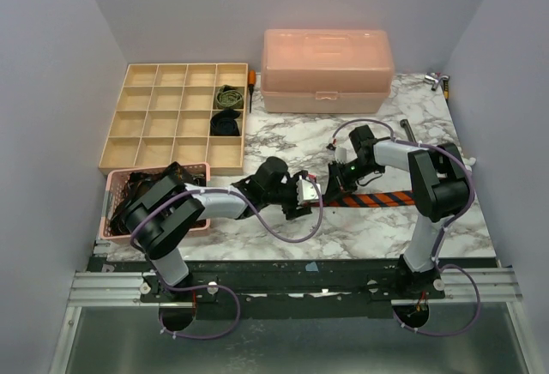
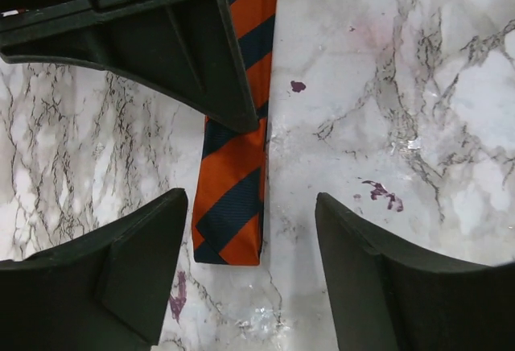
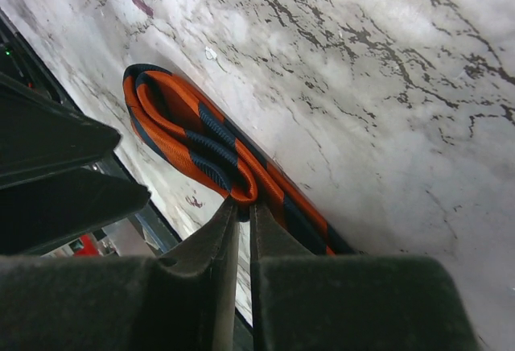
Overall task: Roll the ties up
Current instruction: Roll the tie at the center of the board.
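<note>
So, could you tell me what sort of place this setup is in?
Probably a robot lab test cell: plain grey walls box in a marble-patterned tabletop, with the left arm and right arm bolted to an aluminium rail.

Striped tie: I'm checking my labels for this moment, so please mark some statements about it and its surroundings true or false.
1. The striped tie lies on the marble table. True.
2. The left gripper is clamped on the tie's end. False: its fingers stand open on either side of the end, apart from it.
3. The right gripper pinches a folded part of the tie. True.
4. The divided tray holds no ties. False: a green rolled tie and a black rolled tie sit in two of its compartments.
</note>
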Robot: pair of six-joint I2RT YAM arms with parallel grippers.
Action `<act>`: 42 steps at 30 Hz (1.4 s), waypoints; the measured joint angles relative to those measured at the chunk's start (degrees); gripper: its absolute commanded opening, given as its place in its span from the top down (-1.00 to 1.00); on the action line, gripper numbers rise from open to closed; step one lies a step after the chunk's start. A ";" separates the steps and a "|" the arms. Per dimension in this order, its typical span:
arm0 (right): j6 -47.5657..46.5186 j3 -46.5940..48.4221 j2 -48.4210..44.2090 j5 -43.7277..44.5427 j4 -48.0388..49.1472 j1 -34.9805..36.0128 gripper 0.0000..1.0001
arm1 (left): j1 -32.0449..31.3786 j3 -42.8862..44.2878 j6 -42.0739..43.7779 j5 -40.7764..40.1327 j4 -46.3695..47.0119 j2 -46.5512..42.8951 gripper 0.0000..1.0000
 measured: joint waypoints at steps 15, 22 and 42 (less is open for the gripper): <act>-0.66 0.00 -1.01 0.83 -0.90 0.37 0.21 | -0.35 4.81 3.43 -5.35 -1.75 7.98 0.19; -1.66 0.02 -3.56 0.50 -2.21 0.76 0.03 | -0.46 4.61 6.34 -5.79 -3.52 7.32 0.23; 0.02 1.92 -0.55 -4.24 -1.44 2.99 0.76 | -0.28 4.09 3.69 -8.15 -8.07 4.92 0.13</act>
